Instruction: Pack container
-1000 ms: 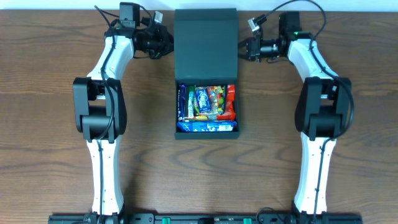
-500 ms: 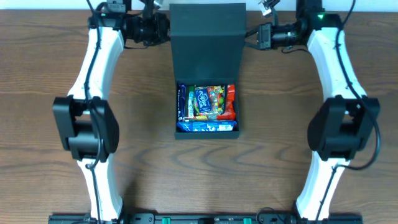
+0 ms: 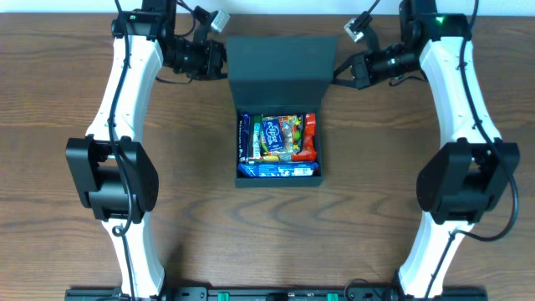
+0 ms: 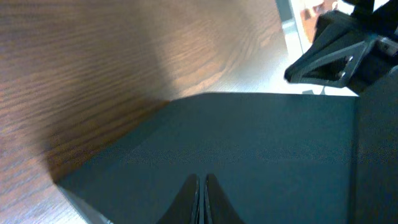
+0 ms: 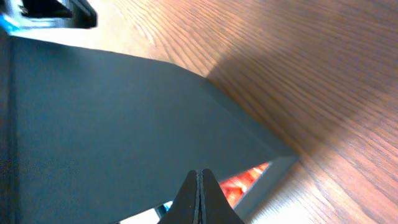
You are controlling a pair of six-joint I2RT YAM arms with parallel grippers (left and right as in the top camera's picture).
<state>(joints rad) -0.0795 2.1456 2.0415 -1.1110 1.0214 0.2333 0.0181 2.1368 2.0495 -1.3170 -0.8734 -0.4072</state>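
The container [image 3: 277, 181] sat at the middle of the table [image 3: 201, 192], its lid [image 3: 280, 71] raised at the far side and flaring wider toward the overhead camera. The left gripper [image 3: 222, 60] met the lid's left edge and the right gripper [image 3: 338, 71] met its right edge, so the lid was flanked on both sides with no gap between it and either tool. In the left wrist view the left gripper [image 4: 200, 186] had its fingers pressed together to a thin seam, tips over the lid's dark matte face; the right gripper [image 5: 200, 183] looked the same in its own view. Whether either pair pinched the lid or only bore against it could not be told. Both arms reached up the table's sides, well apart from the box, leaving bare wood to the left, right and front of the container. Inside the open tray lay packets [image 3: 278, 144] packed close together: a blue one [image 3: 278, 169] along the front wall, a red one [image 3: 310, 138] at the right wall, and green and mixed colours between them. A sliver of red [image 5: 242, 180] showed under the lid's corner in the right wrist view. The table was dark brown wood grain, and a pale strip [image 3: 75, 7] ran beyond its far edge.
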